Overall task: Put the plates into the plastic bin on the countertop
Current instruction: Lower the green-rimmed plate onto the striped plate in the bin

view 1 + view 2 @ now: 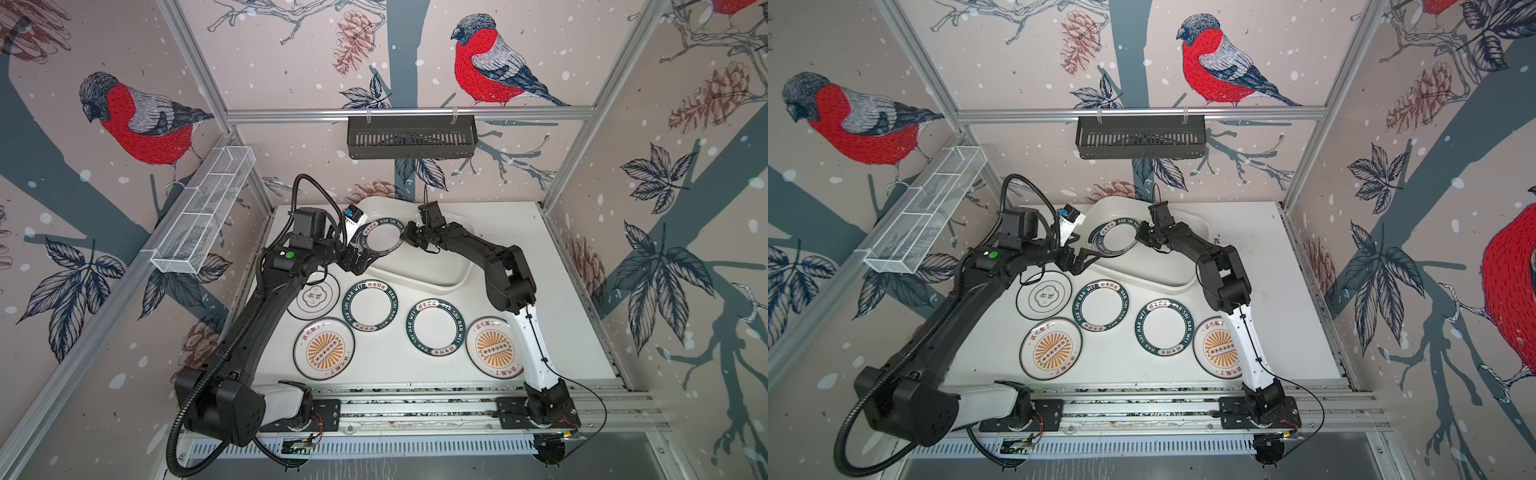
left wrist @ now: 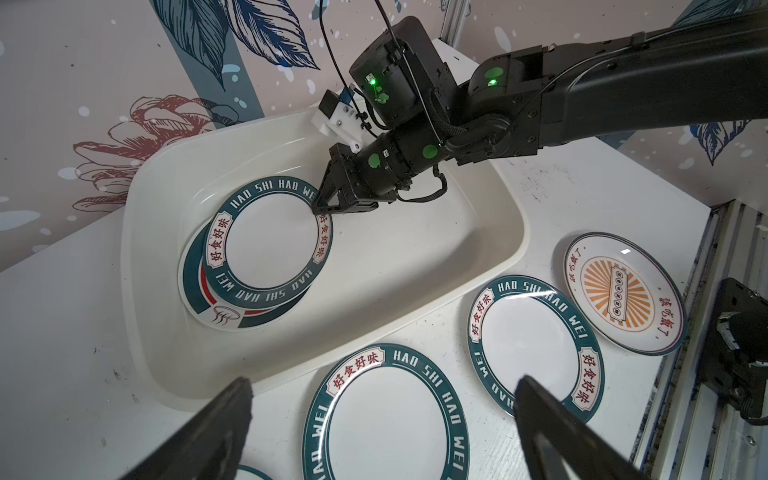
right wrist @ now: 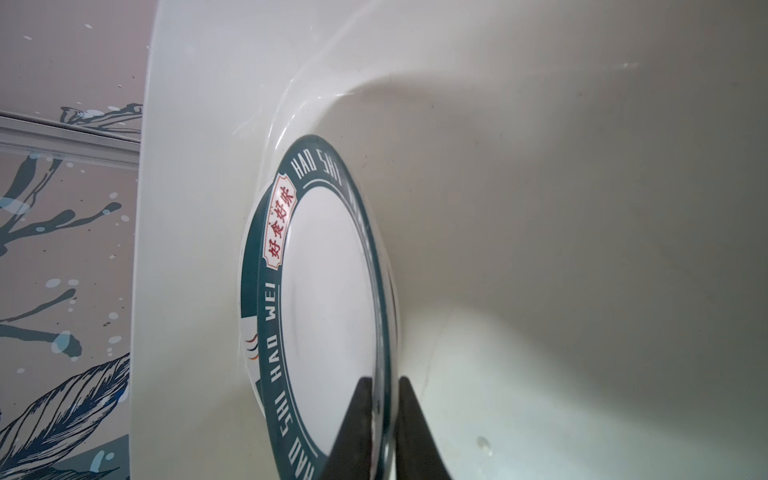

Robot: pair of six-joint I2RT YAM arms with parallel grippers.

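Both arms are matte black with a glossy white base link. The left arm (image 1: 249,320) bears a ribbed black conduit (image 1: 839,436), the right arm (image 1: 509,270) a thin black wire (image 1: 1258,358) and green stickers (image 2: 431,151). The left gripper (image 2: 384,379) and right gripper (image 3: 384,380) have black tapered fingers (image 2: 224,419).

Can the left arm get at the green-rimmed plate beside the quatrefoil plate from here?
Probably yes: the open left end effector hovers much higher than the plate, which lies uncovered on the countertop with nothing between them.

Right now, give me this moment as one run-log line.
left tool: open, empty | right tool: shut on top plate rim | bin: top plate over bottom plate | countertop: five plates waiting
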